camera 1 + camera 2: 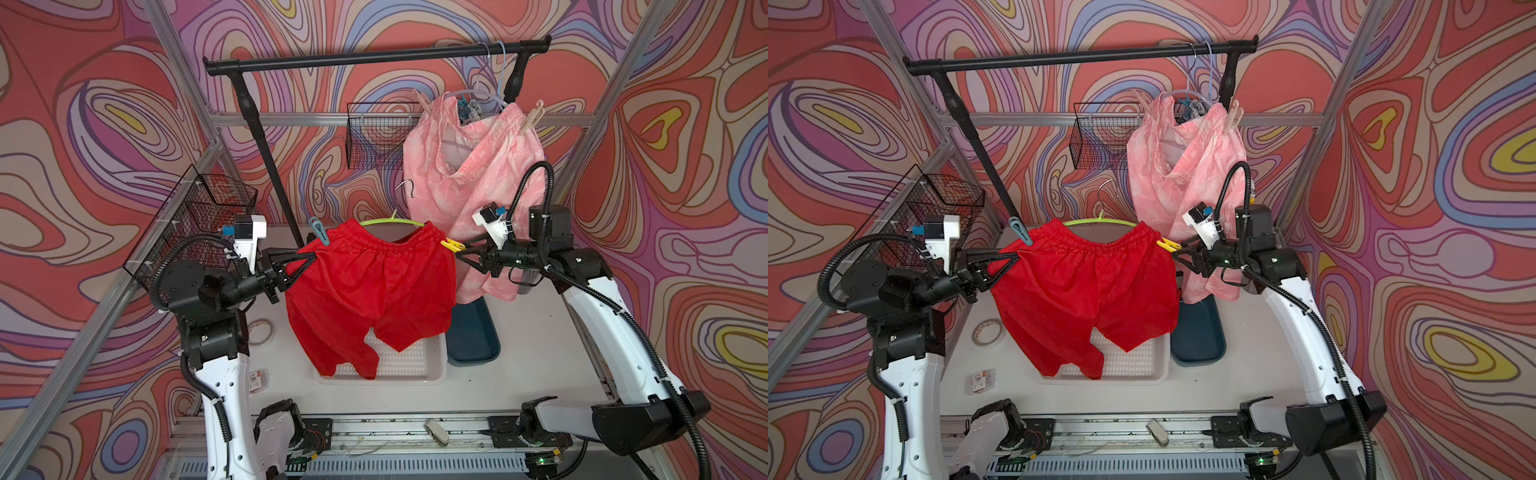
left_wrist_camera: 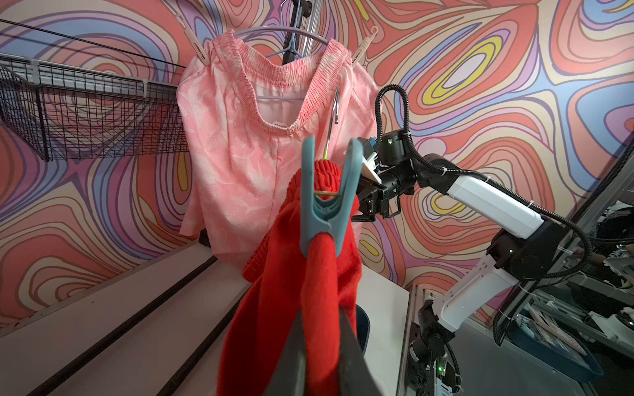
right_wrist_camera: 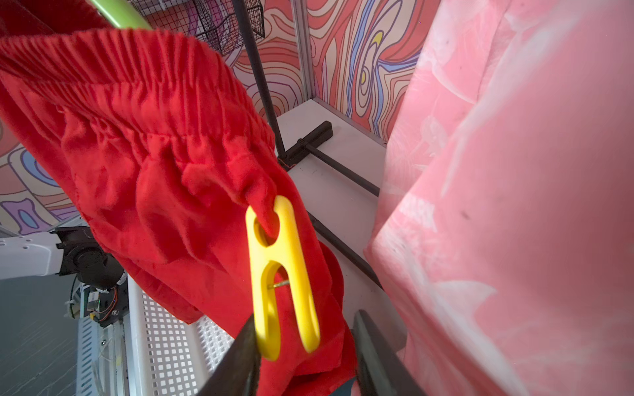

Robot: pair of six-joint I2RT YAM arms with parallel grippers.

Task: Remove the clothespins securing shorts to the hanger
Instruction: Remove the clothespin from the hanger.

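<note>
Red shorts [image 1: 365,282] [image 1: 1084,282] hang from a green hanger [image 1: 390,223] held off the rail. A teal clothespin [image 1: 319,230] [image 2: 327,202] pins their left waistband corner and a yellow clothespin [image 1: 453,246] [image 3: 284,274] pins the right. My left gripper [image 1: 311,259] [image 2: 320,315] is shut on the red cloth just below the teal pin. My right gripper [image 1: 459,251] [image 3: 305,317] is open around the yellow pin's handle ends; one finger touches a leg, the other stands apart. Pink shorts [image 1: 478,166] hang on the black rail [image 1: 374,58] with beige clothespins [image 1: 534,116].
A white perforated basket [image 1: 407,365] sits under the red shorts, with a dark blue tray [image 1: 473,332] beside it. Wire baskets hang at the left [image 1: 199,224] and at the back [image 1: 374,133]. A tape roll [image 1: 259,332] lies by the left arm.
</note>
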